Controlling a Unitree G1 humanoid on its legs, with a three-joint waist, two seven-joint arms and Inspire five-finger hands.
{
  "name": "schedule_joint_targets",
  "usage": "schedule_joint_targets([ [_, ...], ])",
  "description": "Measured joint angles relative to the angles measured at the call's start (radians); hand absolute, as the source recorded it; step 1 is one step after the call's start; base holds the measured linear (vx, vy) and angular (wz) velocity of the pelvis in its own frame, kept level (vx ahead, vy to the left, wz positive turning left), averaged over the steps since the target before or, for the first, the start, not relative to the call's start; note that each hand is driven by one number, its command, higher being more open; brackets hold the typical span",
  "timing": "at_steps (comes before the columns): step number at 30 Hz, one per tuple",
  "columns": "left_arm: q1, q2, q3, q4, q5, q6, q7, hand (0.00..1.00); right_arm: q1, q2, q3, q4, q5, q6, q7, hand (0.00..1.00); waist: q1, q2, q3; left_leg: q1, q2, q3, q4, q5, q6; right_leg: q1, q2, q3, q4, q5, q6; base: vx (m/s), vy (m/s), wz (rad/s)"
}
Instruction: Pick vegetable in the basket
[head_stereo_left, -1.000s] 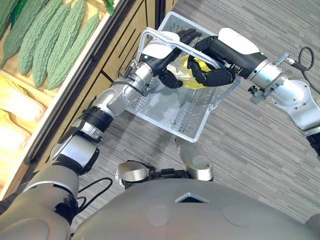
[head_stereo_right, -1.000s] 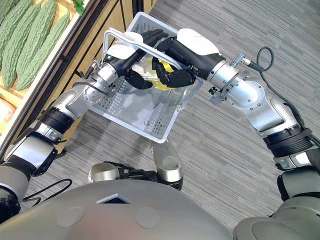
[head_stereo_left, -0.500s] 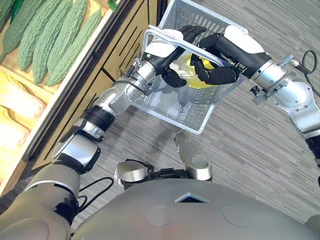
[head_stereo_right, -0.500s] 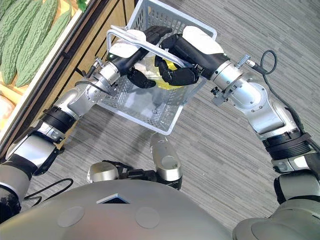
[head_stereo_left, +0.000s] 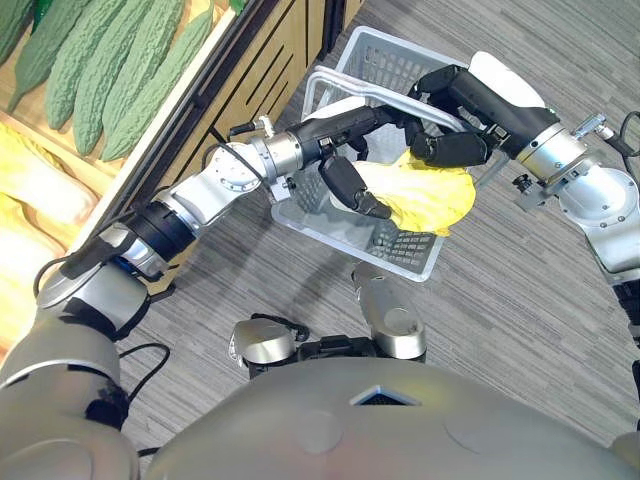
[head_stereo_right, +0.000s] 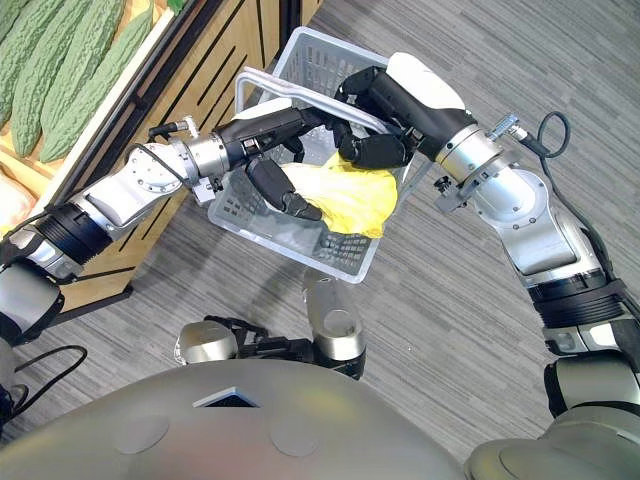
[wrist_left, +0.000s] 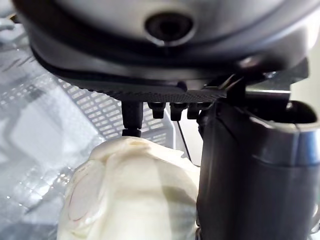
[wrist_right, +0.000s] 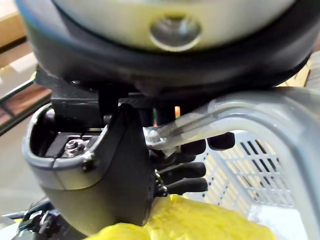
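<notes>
A pale yellow leafy vegetable (head_stereo_left: 425, 200) in clear wrap hangs over the near rim of the white mesh basket (head_stereo_left: 405, 255). My left hand (head_stereo_left: 335, 130) reaches across the basket. Its fingers lie on the far side of the vegetable and its thumb lies over the near side. The left wrist view has the vegetable (wrist_left: 130, 195) right by that hand, with basket mesh (wrist_left: 75, 110) behind. My right hand (head_stereo_left: 450, 145) is shut round the basket's grey handle (wrist_right: 260, 112), holding the basket up off the floor, tilted.
Several green bitter gourds (head_stereo_left: 100, 60) lie on a wooden produce shelf at the upper left. Yellow produce (head_stereo_left: 30, 180) sits lower on the same stand. The stand's wooden front (head_stereo_left: 250, 70) is close behind the basket. Grey striped floor (head_stereo_left: 540, 300) spreads to the right.
The vegetable has come up from inside the basket to above its near rim, held in my left hand. The basket has tipped and shifted a little right, and the left arm has stretched out.
</notes>
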Motion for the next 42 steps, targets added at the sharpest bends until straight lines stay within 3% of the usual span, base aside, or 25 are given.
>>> schedule_joint_targets([
  [7, 0.001, -0.056, 0.008, 0.008, 0.021, 0.012, 0.078, 1.0, 0.022, 0.034, -0.047, 0.014, -0.017, 0.019, -0.001, 0.0, 0.002, 0.006, 0.003, -0.003, 0.0, -0.005, 0.0, 0.0, 0.0, 0.002, -0.002, -0.004, 0.0, 0.0, 0.0, 0.02, 0.013, 0.01],
  [17, 0.004, -0.204, 0.126, 0.085, 0.213, 0.018, 0.138, 1.0, 0.061, 0.074, -0.132, 0.016, -0.023, 0.025, -0.002, 0.0, 0.004, 0.008, 0.005, -0.027, -0.001, -0.044, 0.0, 0.001, 0.004, 0.009, -0.019, -0.03, 0.0, 0.0, 0.0, 0.01, 0.019, 0.1],
  [24, 0.005, -0.307, 0.231, 0.103, 0.548, 0.056, 0.173, 1.0, 0.086, 0.113, -0.192, 0.016, -0.06, 0.035, 0.001, 0.0, 0.018, 0.018, 0.024, -0.034, -0.004, -0.057, -0.001, 0.003, 0.006, 0.013, -0.026, -0.039, 0.0, 0.0, 0.0, 0.0, 0.016, 0.05],
  [29, 0.005, -0.332, 0.261, 0.107, 0.642, 0.056, 0.171, 1.0, 0.091, 0.138, -0.231, 0.016, -0.06, 0.038, 0.016, 0.0, 0.02, 0.02, 0.036, -0.048, -0.012, -0.076, -0.004, 0.005, 0.01, 0.012, -0.039, -0.05, 0.0, 0.0, 0.0, -0.01, 0.015, 0.09],
  [36, 0.005, -0.351, 0.284, 0.107, 0.644, 0.056, 0.158, 1.0, 0.092, 0.146, -0.257, 0.016, -0.06, 0.038, 0.029, 0.0, 0.028, 0.019, 0.039, -0.052, -0.015, -0.082, -0.005, 0.005, 0.011, 0.012, -0.042, -0.053, 0.0, 0.0, 0.0, 0.0, 0.002, 0.01],
  [42, 0.01, -0.317, 0.288, 0.058, 0.635, 0.056, 0.098, 1.0, 0.129, 0.15, -0.297, 0.002, -0.06, 0.039, 0.033, 0.0, 0.029, 0.018, 0.042, -0.066, -0.005, -0.1, 0.005, 0.004, 0.013, 0.012, -0.043, -0.069, -0.001, 0.0, 0.0, -0.02, 0.003, 0.06],
])
